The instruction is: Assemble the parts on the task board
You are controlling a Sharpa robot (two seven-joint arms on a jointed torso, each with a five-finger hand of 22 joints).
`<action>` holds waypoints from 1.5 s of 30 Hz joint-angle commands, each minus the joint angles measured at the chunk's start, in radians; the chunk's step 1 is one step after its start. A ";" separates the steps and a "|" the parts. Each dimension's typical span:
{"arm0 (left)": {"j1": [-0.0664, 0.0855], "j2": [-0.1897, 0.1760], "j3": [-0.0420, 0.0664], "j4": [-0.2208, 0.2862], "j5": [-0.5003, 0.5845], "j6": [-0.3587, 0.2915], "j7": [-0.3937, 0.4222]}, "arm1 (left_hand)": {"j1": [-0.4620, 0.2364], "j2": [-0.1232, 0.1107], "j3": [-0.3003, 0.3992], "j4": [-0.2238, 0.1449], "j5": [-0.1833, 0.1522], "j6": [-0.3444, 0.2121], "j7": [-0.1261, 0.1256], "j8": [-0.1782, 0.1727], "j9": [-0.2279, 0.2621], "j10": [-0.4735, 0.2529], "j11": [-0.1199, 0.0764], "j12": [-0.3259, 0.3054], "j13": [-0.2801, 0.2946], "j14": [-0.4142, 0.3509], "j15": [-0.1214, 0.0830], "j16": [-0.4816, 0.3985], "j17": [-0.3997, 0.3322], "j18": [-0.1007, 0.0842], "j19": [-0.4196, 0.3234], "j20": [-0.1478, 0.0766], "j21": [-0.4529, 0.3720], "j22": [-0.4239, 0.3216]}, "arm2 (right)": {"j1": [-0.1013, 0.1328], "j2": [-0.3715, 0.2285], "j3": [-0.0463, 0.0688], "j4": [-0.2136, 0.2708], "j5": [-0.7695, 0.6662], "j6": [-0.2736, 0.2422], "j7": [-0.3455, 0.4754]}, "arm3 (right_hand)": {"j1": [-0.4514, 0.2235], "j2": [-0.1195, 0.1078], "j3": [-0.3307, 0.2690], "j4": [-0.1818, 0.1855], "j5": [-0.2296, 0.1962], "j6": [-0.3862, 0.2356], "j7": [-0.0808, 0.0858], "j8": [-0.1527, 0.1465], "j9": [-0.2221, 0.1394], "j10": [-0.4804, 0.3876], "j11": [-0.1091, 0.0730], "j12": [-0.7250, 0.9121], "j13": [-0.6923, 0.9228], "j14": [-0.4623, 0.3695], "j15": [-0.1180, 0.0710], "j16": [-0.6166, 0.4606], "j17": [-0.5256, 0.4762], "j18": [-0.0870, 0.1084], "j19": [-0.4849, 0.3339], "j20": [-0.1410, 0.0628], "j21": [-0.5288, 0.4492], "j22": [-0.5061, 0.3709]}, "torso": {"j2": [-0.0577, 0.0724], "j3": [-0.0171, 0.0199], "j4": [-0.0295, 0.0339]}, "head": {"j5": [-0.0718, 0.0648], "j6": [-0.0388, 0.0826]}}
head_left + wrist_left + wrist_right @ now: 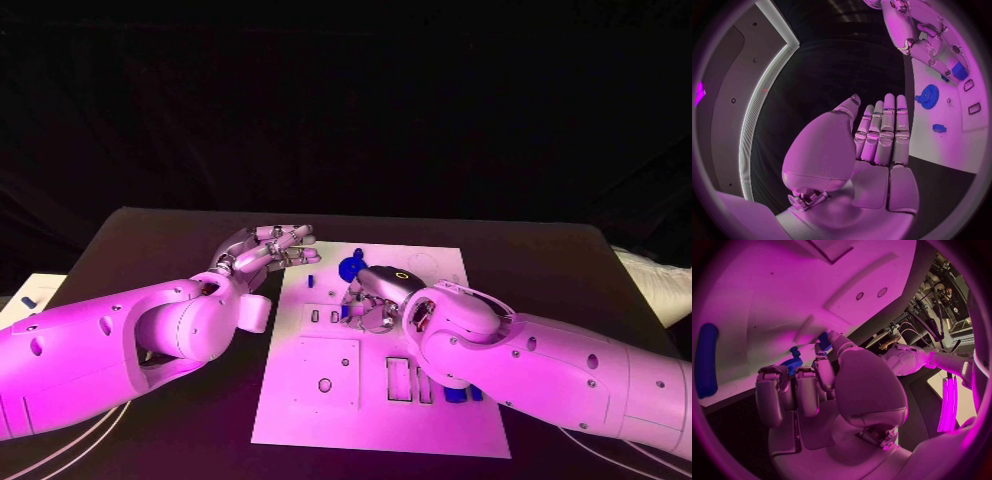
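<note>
The white task board (378, 400) lies in the middle of the black table. My right hand (378, 302) hovers low over its far half with the fingers curled in. It pinches a small blue part (823, 339) between thumb and fingertip; the same part (959, 70) sits under that hand (924, 42) in the left wrist view. A blue gear (351, 268) lies on the board just beyond it, also seen as the gear (927, 95). My left hand (274, 245) floats flat at the board's far left corner, its fingers (882, 127) straight and holding nothing.
A small blue piece (939, 128) lies on the board near the left hand. More blue parts (462, 393) sit by the slots under my right forearm. A long blue piece (707, 360) lies on the board. A pale object (29, 298) rests at the table's left edge.
</note>
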 commanded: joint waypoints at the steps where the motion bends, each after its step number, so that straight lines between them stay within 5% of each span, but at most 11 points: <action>1: 0.001 0.001 0.001 0.002 0.001 0.020 0.008 | -0.004 -0.004 0.000 -0.007 -0.004 0.001 0.006 -0.004 0.000 -0.005 0.001 -0.001 -0.001 -0.007 0.002 -0.005 -0.001 0.000 -0.008 0.002 -0.006 -0.001 | -0.006 -0.001 -0.005 -0.003 -0.024 0.028 -0.043 | -0.006 -0.016 -0.003 0.008 0.000 -0.012 0.001 -0.007 -0.004 -0.005 0.000 -0.009 0.015 0.073 0.009 -0.005 0.107 -0.011 0.021 0.005 0.000 0.162 | 0.001 -0.0002 -0.0012 | 0.000 -0.001; 18: 0.001 0.002 0.001 0.003 0.001 0.020 0.006 | -0.004 -0.005 0.000 -0.008 -0.004 0.000 0.007 -0.005 -0.001 -0.006 0.002 -0.002 -0.001 -0.008 0.002 -0.007 -0.001 0.001 -0.008 0.003 -0.006 -0.002 | -0.006 0.002 -0.007 -0.001 -0.023 0.042 -0.038 | -0.017 -0.028 -0.010 0.012 0.011 -0.017 0.003 -0.009 -0.005 -0.007 0.002 -0.013 0.013 0.072 0.011 -0.007 0.103 -0.011 0.020 0.007 -0.001 0.161 | 0.000 -0.0008 0.0001 | -0.002 -0.003; 29: 0.001 0.001 0.001 0.003 0.001 0.021 0.005 | -0.004 -0.005 0.000 -0.008 -0.004 0.000 0.007 -0.005 -0.001 -0.006 0.002 -0.002 -0.001 -0.008 0.002 -0.007 -0.001 0.001 -0.008 0.003 -0.006 -0.002 | -0.006 0.002 -0.008 0.000 -0.028 0.005 -0.048 | -0.080 -0.076 -0.079 0.051 -0.023 -0.093 0.019 -0.015 -0.019 -0.041 0.018 -0.078 -0.030 0.069 0.025 -0.014 0.093 -0.009 0.015 0.019 -0.005 0.154 | 0.001 -0.0004 -0.0007 | -0.001 -0.003; 39: 0.001 0.003 0.001 0.001 0.001 0.020 0.004 | -0.005 -0.005 0.000 -0.009 -0.004 -0.001 0.007 -0.006 -0.001 -0.007 0.002 -0.002 -0.001 -0.009 0.003 -0.008 -0.001 0.001 -0.008 0.003 -0.006 -0.002 | -0.008 -0.007 -0.008 0.013 -0.021 -0.105 -0.030 | -0.078 -0.086 -0.156 0.113 -0.023 -0.125 0.027 -0.010 -0.020 -0.050 0.027 -0.088 -0.039 0.069 0.032 -0.017 0.090 -0.009 0.013 0.028 -0.007 0.152 | 0.001 0.0003 -0.0002 | -0.003 -0.003; 45: 0.001 0.006 0.001 -0.006 -0.013 0.024 -0.012 | -0.005 -0.003 0.004 -0.014 -0.004 0.002 0.005 -0.007 0.000 -0.006 -0.001 0.000 0.000 0.021 -0.005 0.003 0.006 0.005 0.018 -0.001 0.009 0.004 | -0.010 -0.054 0.005 0.044 0.062 -0.227 0.120 | -0.056 -0.097 -0.223 0.180 0.001 -0.147 0.034 -0.012 -0.020 -0.053 0.032 -0.086 -0.041 0.069 0.037 -0.018 0.090 -0.008 0.011 0.032 -0.009 0.150 | 0.000 0.0019 -0.0010 | 0.001 -0.003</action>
